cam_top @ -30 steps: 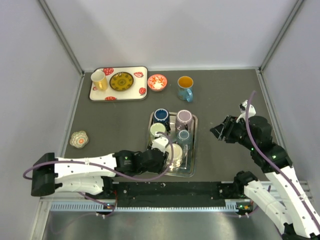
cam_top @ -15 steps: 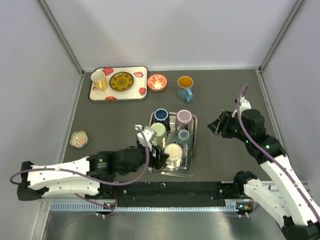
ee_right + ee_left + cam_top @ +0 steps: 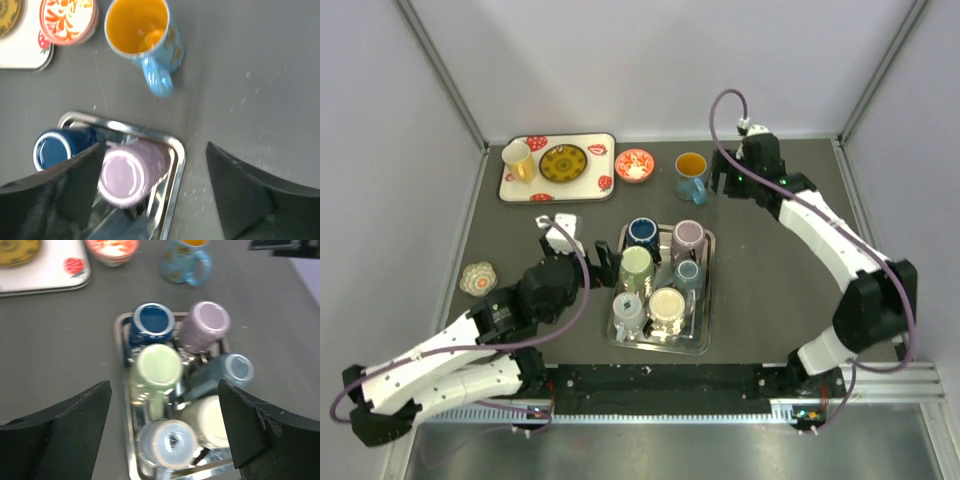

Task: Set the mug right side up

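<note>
Several mugs stand close together in a metal tray (image 3: 706,300): dark blue (image 3: 642,232), lilac (image 3: 687,237), light green (image 3: 636,263), grey-blue (image 3: 688,272) and cream (image 3: 667,303), all bottom up. A pale blue mug (image 3: 628,310) (image 3: 167,442) sits at the tray's near left; it is bottom up too. My left gripper (image 3: 603,253) (image 3: 164,405) hangs open above the tray's left side, holding nothing. My right gripper (image 3: 722,182) (image 3: 155,150) is open and empty behind the tray's far right corner, beside the blue mug (image 3: 127,172) with the orange inside.
An upright blue mug with an orange inside (image 3: 691,172) (image 3: 140,30) stands behind the tray. A red-patterned bowl (image 3: 634,164) sits beside a white tray (image 3: 590,185) carrying a yellow cup (image 3: 517,160) and a dark plate (image 3: 563,162). A flower-shaped coaster (image 3: 478,278) lies left.
My left gripper opened, let go of the pale blue mug in the tray and drew back up and to the left. My right arm swung from the right side to the back and opened.
</note>
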`<state>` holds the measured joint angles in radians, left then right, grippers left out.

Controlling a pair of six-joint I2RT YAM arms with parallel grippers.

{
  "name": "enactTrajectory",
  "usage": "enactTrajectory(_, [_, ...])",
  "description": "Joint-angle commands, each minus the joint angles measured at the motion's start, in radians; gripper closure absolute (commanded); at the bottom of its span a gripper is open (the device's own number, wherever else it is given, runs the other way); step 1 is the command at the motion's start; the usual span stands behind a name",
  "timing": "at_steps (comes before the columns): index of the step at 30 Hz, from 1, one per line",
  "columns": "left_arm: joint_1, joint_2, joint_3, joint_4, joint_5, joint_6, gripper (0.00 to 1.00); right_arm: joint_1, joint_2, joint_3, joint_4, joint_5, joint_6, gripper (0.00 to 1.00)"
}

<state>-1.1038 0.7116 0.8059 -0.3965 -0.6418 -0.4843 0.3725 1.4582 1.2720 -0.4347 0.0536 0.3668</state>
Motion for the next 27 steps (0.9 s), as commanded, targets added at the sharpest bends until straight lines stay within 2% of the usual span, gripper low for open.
enactTrajectory(1, [0.205, -0.043, 0.024, -0.067, 0.118, -0.004, 0.07, 0.009, 0.138, 0.202, 0.025, -0.018, -0.057, 0.01])
enactTrajectory(4, [0.288, -0.089, 0.001, -0.016, 0.175, 0.03, 0.06, 0.009, 0.245, 0.303, -0.005, 0.023, -0.129, 0.01])
enactTrajectory(8, [0.346, -0.045, -0.001, -0.01, 0.214, 0.03, 0.06, 0.009, 0.388, 0.476, -0.117, 0.042, -0.213, 0.01])
enactTrajectory(12, [0.393, -0.02, -0.036, 0.018, 0.289, -0.005, 0.07, 0.008, 0.438, 0.49, -0.108, 0.023, -0.244, 0.04])
enactTrajectory(21, [0.412, -0.003, -0.113, 0.044, 0.386, -0.065, 0.09, 0.014, 0.522, 0.51, -0.056, 0.029, -0.247, 0.06])
enactTrajectory(27, [0.412, -0.009, -0.111, 0.016, 0.384, -0.066, 0.1, 0.037, 0.646, 0.667, -0.148, 0.012, -0.302, 0.1])
